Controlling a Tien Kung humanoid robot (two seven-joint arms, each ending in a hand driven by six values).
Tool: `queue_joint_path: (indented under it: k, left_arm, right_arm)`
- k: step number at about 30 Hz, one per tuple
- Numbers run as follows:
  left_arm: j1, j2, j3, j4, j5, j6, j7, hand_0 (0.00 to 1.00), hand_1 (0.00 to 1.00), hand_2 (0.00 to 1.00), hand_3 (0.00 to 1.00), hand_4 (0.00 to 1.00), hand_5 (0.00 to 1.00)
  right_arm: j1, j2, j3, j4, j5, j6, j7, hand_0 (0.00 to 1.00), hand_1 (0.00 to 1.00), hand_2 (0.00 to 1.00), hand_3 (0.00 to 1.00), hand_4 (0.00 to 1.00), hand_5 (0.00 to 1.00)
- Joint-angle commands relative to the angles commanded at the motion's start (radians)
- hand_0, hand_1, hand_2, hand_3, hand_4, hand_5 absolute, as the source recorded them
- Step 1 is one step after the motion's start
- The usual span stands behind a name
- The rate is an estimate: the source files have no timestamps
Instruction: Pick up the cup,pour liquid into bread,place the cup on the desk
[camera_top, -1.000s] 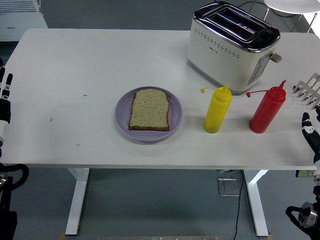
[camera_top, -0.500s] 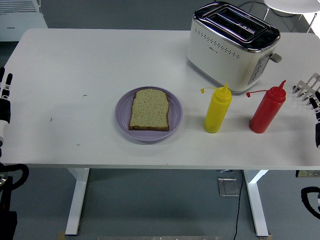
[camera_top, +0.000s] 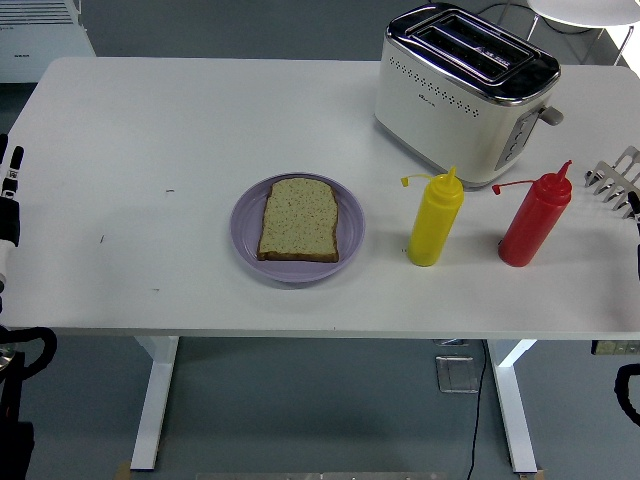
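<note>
Although the task says cup, only 2 squeeze bottles stand right of the bread (camera_top: 299, 218): the yellow bottle (camera_top: 434, 224) looks light, soft and slippery, best gripped mid-body. Left hand (camera_top: 9, 195) holds nothing; right hand's fingers cannot be told.

Bright, even overhead light, sharp focus across the whole view, no motion blur. White counter (camera_top: 150, 130) slightly washed out, with only soft short shadows under the plate (camera_top: 297, 229) and bottles. Glare streaks on the toaster (camera_top: 462, 95) chrome top at far right; slight bending at the edges.
</note>
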Motion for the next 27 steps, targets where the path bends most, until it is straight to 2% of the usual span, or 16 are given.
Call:
queue_joint_path:
  k: [2,3,27]
  left_arm:
    - [0.001,-0.001,0.001,0.0,0.0,0.0,0.0,0.808,0.741,0.732,0.726,0.487,0.998]
    - [0.001,-0.001,0.002,0.0,0.0,0.0,0.0,0.809,0.741,0.732,0.726,0.487,0.998]
    - [0.009,0.001,0.013,0.001,-0.001,0.0,-0.001,0.808,0.741,0.732,0.725,0.487,0.998]
  right_arm:
    - [0.0,0.001,0.001,-0.002,-0.001,-0.001,0.002,0.786,0.693,0.72,0.662,0.468,0.281]
    - [0.0,0.001,0.002,-0.003,0.0,-0.001,0.003,0.786,0.691,0.719,0.662,0.48,0.319]
    - [-0.004,0.003,0.014,0.0,0.003,0.008,0.014,0.776,0.688,0.715,0.658,0.486,0.332]
